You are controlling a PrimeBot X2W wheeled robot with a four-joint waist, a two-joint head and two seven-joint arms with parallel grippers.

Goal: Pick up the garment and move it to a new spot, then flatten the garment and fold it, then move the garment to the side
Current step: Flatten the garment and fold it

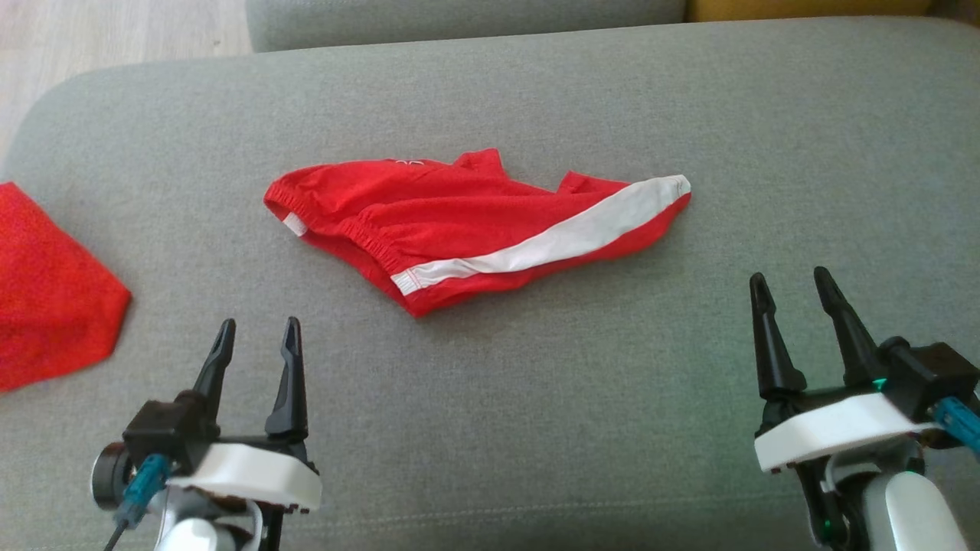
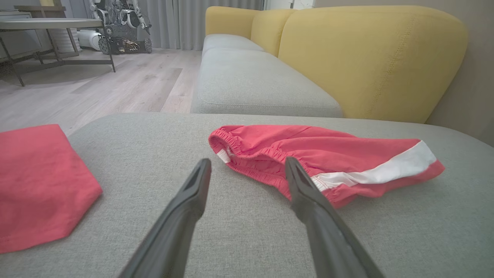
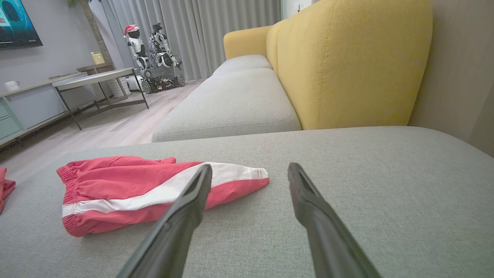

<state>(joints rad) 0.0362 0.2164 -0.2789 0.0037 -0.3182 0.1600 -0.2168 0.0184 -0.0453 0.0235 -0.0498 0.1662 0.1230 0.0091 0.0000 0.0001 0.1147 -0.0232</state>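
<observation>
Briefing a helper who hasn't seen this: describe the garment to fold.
On the grey cushion, at its middle, lie crumpled red shorts. Unlike the plain red cloth at the robot's left, they carry a white stripe and a gathered waistband.

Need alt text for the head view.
Red shorts with a white stripe lie crumpled on a grey sofa. The left gripper and right gripper are open and empty at the lower corners; a red cloth lies at the left edge.
</observation>
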